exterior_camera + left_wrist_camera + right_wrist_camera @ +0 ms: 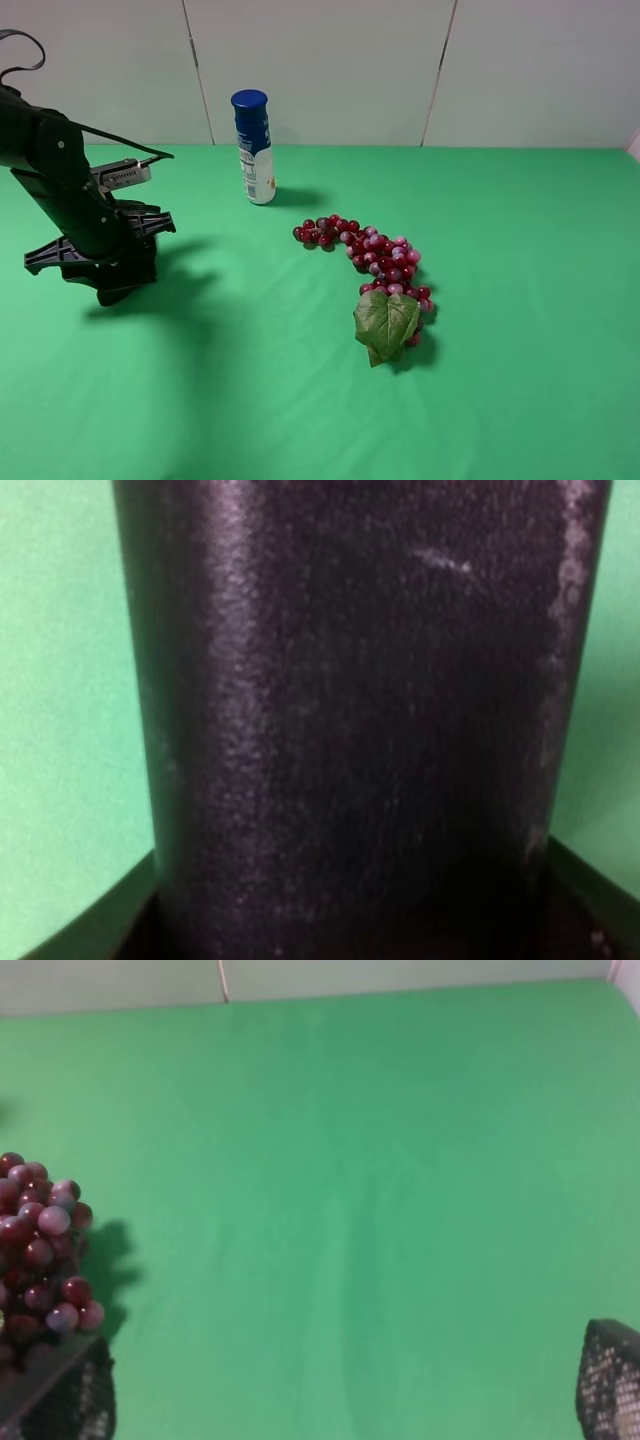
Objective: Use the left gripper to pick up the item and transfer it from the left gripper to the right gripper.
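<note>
Pressed right up against the left wrist lens, the item (340, 730) fills nearly that whole view: a black, grainy, leathery face with green cloth (60, 680) showing along both of its long edges. On the high camera I see the left gripper (112, 282) down at the cloth, well to the left of the bottle (254, 148) and nearer to me. Its dark bulk covers that spot, so I cannot pick the item out there, and I cannot tell whether its fingers are clamped on the item or just beside it. That bottle stands upright, white with a blue cap, close to the white wall (320, 70). To the right of the bottle and nearer to me lies the grape bunch (370, 255), curving away from it, with the green leaf (385, 325) at the end farthest from the bottle. I see the right gripper (335, 1400) only through its own wrist camera. Its meshed black fingers (60, 1395) are spread wide with bare cloth between them, and one overlaps the grapes in that view.
</note>
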{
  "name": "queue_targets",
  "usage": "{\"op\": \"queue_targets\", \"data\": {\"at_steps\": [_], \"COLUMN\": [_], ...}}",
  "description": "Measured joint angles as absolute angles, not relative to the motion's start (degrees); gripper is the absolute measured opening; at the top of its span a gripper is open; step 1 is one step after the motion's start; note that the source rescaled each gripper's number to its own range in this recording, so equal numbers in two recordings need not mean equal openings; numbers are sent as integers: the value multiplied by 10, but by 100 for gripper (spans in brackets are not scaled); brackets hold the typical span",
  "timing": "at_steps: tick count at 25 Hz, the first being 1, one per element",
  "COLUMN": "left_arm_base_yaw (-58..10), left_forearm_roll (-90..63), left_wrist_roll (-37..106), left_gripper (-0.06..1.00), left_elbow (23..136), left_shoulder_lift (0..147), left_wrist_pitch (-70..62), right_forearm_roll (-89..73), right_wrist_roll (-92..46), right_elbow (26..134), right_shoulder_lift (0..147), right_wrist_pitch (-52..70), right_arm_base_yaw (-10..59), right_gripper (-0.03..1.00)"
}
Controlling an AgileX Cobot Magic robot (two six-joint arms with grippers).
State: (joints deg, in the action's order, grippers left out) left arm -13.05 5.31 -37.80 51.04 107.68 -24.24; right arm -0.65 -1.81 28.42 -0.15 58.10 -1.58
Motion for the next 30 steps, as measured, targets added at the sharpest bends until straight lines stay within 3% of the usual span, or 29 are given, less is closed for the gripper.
{"op": "queue_targets", "data": {"at_steps": [16, 30], "left_arm_base_yaw": [-131, -131], "left_forearm_roll": [46, 48], "left_wrist_roll": [-310, -247], "left_gripper": [16, 12], "left_elbow": [510, 510], "left_shoulder_lift": [1020, 965], "left_wrist_pitch": [-330, -393], "right_forearm_roll": [-6, -6], "right_wrist_roll": [-18, -18], "right_elbow": [284, 284], "right_shoulder_lift": [-2, -2], "right_wrist_pitch": [581, 581], "right_arm_base_yaw": [-16, -16], "right_gripper": [100, 100]}}
